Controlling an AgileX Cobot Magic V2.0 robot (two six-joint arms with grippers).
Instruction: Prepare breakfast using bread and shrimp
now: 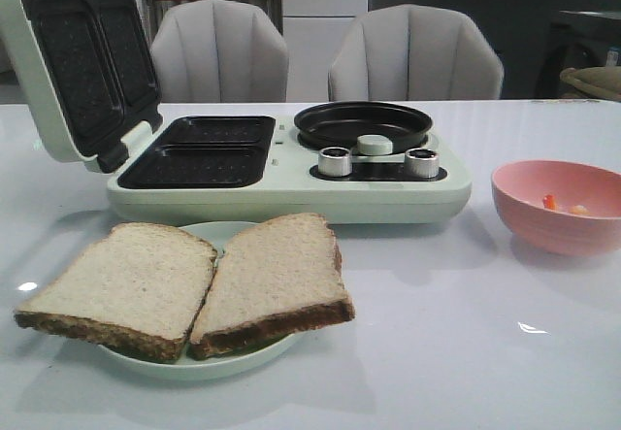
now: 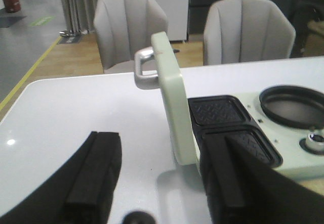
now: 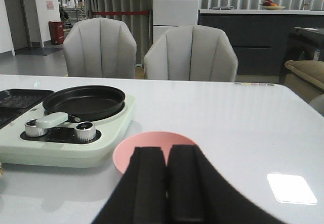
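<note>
Front view: I see two bread (image 1: pixel 184 284) slices on a plate (image 1: pixel 209 364) before the open sandwich maker (image 1: pixel 281 163); shrimp (image 1: pixel 550 201) lie in the pink bowl (image 1: pixel 558 207). Left fingers (image 2: pixel 93 178) spread; right fingers (image 3: pixel 187 183) pressed together, empty.

Front view low, close over table; both wrist views face chairs, sharing sandwich maker (image 1: pixel 291 163).
</note>
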